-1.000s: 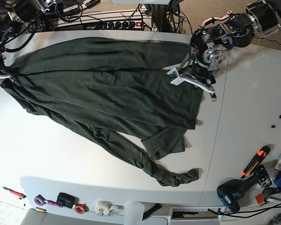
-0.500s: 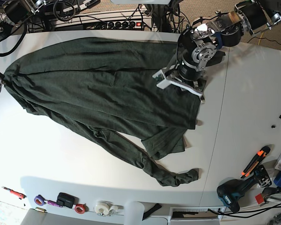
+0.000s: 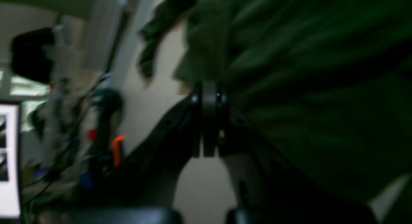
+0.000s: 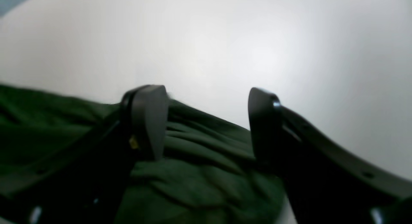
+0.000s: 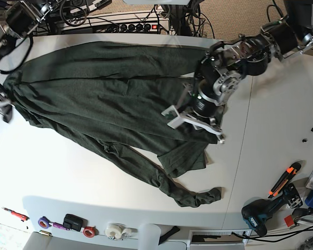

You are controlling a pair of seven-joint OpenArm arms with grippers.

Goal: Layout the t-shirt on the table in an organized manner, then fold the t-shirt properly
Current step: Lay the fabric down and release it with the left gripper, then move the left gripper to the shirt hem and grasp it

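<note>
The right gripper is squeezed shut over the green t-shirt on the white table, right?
Not quite: the right gripper is open, its fingers wide apart over the green t-shirt on the white table. The right wrist view shows it.

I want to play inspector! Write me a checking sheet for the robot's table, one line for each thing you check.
Surface: big smooth white table, bare on its right part.
Job's things: dark green soft cotton t-shirt, spread out but wrinkled, one part trailing toward the near edge.
Clutter: orange-handled tool, dark teal power drill, tape rolls along the near edge.
Grippers: left gripper shut and empty above the t-shirt; right gripper open, cloth beneath it.
Cables: black tangle and a power strip behind the table.
Surroundings: blurry screen edge in the left wrist view.
</note>
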